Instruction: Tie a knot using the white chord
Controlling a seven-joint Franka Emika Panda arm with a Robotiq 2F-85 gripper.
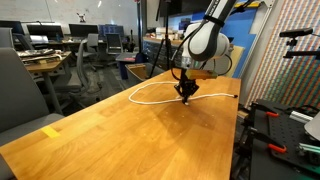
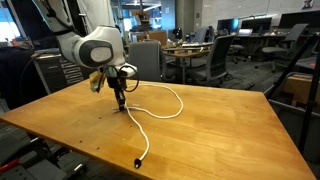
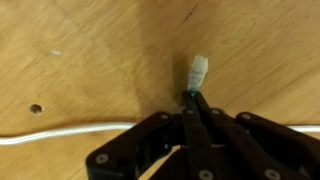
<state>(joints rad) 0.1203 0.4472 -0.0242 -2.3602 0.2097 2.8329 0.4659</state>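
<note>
- Wrist view and both exterior views alike show the big light-brown wooden table (image 1: 150,140) (image 2: 225,125) (image 3: 90,50) that carries everything here.
- The white and grey Franka robot arm (image 1: 205,40) (image 2: 95,48) reaches down over the table, its wrist pointing almost straight at the wood.
- The white chord (image 1: 212,96) (image 2: 141,132), a long thin rope, lies on the tabletop. In both exterior views it makes a loose open loop beside the arm, and a long tail trails off towards a table edge, ending in a small dark tip (image 2: 137,161).
- The black Robotiq gripper (image 1: 185,93) (image 2: 120,101) (image 3: 190,97) stands low at the table surface. In the wrist view its fingers (image 3: 205,120) are clenched to a point on the chord's other end, and a short white stub (image 3: 198,70) pokes out past the tips. Another stretch of the chord (image 3: 60,133) runs along the wood to one side.
- A small yellow patch (image 1: 50,130) lies flat near one table corner in an exterior view, well apart from the chord.
- A tiny dark hole (image 3: 36,107) marks the wood in the wrist view.
</note>
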